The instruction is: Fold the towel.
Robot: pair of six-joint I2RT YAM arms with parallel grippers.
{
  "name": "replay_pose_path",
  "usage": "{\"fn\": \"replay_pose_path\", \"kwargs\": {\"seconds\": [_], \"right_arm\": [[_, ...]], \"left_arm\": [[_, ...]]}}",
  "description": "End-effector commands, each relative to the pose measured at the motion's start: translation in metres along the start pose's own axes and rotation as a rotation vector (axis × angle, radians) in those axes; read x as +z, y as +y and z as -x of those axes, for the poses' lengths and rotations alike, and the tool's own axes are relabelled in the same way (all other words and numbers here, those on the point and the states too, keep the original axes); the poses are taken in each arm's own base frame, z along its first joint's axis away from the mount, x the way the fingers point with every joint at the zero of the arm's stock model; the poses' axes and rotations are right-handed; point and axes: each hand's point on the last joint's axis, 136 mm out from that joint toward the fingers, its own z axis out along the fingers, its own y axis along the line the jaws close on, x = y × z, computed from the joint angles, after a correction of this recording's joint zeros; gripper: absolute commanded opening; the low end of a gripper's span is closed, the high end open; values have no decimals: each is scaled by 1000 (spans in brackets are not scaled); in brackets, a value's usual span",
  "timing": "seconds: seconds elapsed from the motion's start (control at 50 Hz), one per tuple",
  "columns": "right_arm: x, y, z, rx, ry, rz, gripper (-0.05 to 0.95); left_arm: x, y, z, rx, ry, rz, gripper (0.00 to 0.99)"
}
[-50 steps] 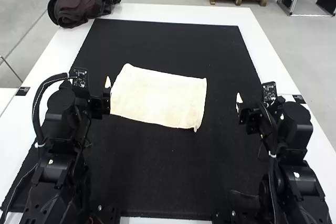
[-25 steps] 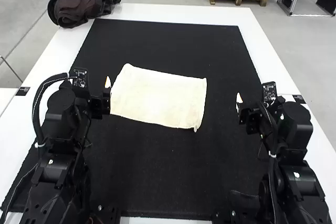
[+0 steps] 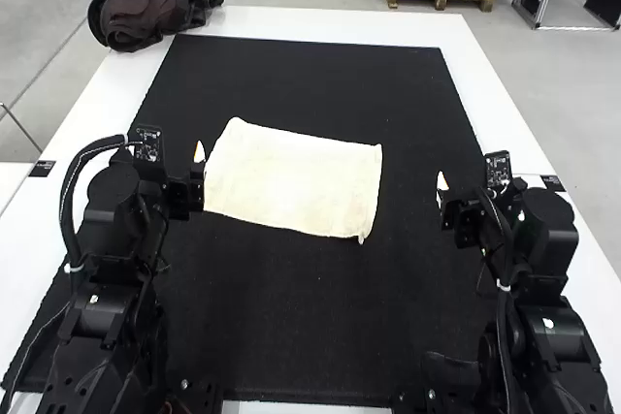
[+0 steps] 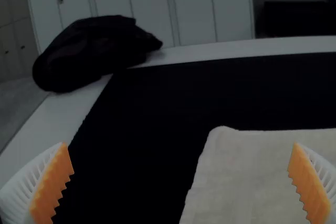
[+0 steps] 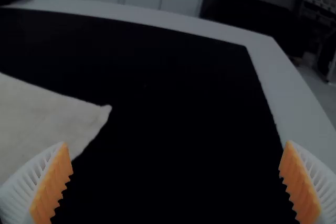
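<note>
towel [image 3: 293, 179] | cream | spread flat, slightly askew | on black mat [image 3: 320, 307]

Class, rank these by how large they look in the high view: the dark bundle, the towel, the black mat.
Largest to smallest:
1. Black mat
2. Towel
3. Dark bundle

Mat [image 3: 320, 307]: on the bench [image 3: 482, 94]
Towel [image 3: 291, 178]: on the mat, between its side edges
Bundle [image 3: 150, 2]: at the bench's far left corner, behind the towel
</note>
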Motion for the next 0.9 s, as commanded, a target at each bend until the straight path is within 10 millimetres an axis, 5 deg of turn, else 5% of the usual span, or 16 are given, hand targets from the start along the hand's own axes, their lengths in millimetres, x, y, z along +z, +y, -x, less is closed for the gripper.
{"fn": "replay_pose_path", "kwargs": {"seconds": [0.0, 0.88], "right_arm": [[0, 9, -6, -7, 14, 46, 910], [0, 9, -6, -7, 14, 46, 910]], "left_arm": [[0, 0, 1, 8, -10, 3, 962], [0, 0, 2, -51, -13, 3, 962]]}}
